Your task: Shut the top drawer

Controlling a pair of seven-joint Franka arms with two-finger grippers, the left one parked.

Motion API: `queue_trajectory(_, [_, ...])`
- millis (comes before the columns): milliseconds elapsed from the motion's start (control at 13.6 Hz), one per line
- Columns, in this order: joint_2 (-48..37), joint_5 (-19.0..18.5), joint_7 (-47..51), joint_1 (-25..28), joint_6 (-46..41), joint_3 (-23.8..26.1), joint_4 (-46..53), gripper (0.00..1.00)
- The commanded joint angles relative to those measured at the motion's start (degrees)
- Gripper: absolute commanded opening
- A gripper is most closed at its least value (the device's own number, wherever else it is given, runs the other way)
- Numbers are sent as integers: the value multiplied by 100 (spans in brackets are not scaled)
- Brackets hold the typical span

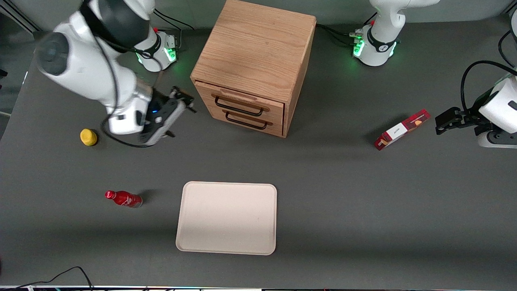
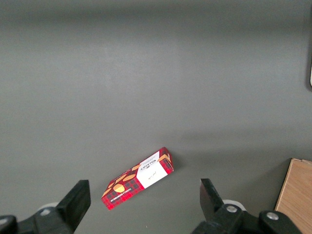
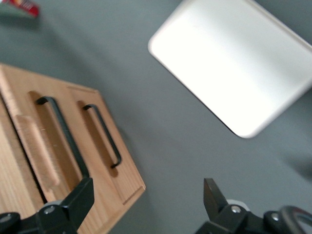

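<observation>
The light-oak two-drawer wooden cabinet (image 1: 258,60) is the landmark here: its upper light-oak top drawer (image 1: 242,104) (black wire handle under a raised wooden strip) sits almost flush in the cabinet's face, above the lower drawer (image 1: 247,121). The right arm's black two-finger gripper (image 1: 182,100) hangs beside the cabinet toward the working arm's end of the table, its fingers (image 3: 75,202) spread wide and holding nothing. A cream rectangular plastic tray (image 1: 227,217) lies in front of the cabinet, nearer the front camera.
</observation>
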Motion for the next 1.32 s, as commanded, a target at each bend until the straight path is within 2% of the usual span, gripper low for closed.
queue_trajectory(0, [-313, 61, 938, -242, -359, -324, -110, 100])
queue_trajectory(74, [-383, -44, 1055, -233, -465, -631, -110, 100])
queue_trajectory(147, [-479, -384, 1073, -259, -492, -878, -110, 100])
queue_trajectory(221, [-498, -805, 1230, -408, -493, -967, -110, 100])
queue_trajectory(294, [-498, -1018, 1615, -540, -484, -968, -101, 100])
queue_trajectory(441, [-655, -1230, 2432, -576, -527, -968, -127, 100])
queue_trajectory(956, [-1077, -1258, 2524, -1059, -686, -977, -268, 100])
queue_trajectory(1250, [-1052, -1275, 2524, -1016, -703, -933, -312, 100])
